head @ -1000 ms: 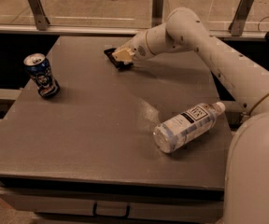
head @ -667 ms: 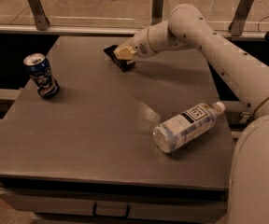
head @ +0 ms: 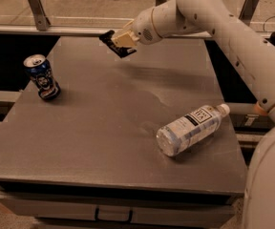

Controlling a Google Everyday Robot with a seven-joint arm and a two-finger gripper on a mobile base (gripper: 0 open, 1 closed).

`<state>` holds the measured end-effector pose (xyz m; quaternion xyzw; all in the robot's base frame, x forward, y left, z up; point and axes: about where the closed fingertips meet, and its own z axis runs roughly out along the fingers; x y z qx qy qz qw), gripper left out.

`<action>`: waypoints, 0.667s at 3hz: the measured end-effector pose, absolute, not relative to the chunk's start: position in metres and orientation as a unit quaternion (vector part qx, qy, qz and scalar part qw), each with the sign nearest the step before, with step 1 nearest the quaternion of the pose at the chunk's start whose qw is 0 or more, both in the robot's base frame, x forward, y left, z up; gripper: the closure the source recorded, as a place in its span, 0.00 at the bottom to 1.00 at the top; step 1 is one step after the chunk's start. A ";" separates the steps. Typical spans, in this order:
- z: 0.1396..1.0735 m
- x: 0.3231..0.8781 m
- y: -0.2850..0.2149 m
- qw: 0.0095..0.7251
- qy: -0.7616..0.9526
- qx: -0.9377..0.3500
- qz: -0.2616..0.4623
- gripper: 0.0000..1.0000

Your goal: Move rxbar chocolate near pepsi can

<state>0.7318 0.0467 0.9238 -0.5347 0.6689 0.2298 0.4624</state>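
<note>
Over the far part of the desk (head: 104, 142), the tool (head: 120, 41) pinches the rxbar chocolate (head: 112, 46) between its tan fingers and holds it clear of the grey top. A faint shadow falls on the surface below and to the right. The black wrapper juts out of the tool toward the left at a tilt, and its other end shows below the grip.

The step in hand appears to be the carry toward the pepsi can (head: 41, 76). The can stands upright near the left edge of the desk, well apart from the bar and closer to the camera. To do this well, the arm (head: 214, 18) should sweep left and toward the near side with the bar kept above the rim of the can. It should then come down beside the can, not over it.

A small gap is worth leaving, because the can looks light and sits close to the edge. A nudge from the wrapper or the fingers could tip it or push it off. The bar seems to be gripped around its middle, and a slow, steady move would keep it from swinging or slipping. The tool should spread only once the bar is low over the desk.

A water bottle (head: 189, 129) lies on its side at the right front, well away from the line between bar and can.
</note>
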 end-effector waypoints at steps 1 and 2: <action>0.918 0.731 0.049 0.460 0.669 -0.534 0.238 1.00; 0.909 0.709 0.067 0.445 0.662 -0.543 0.260 1.00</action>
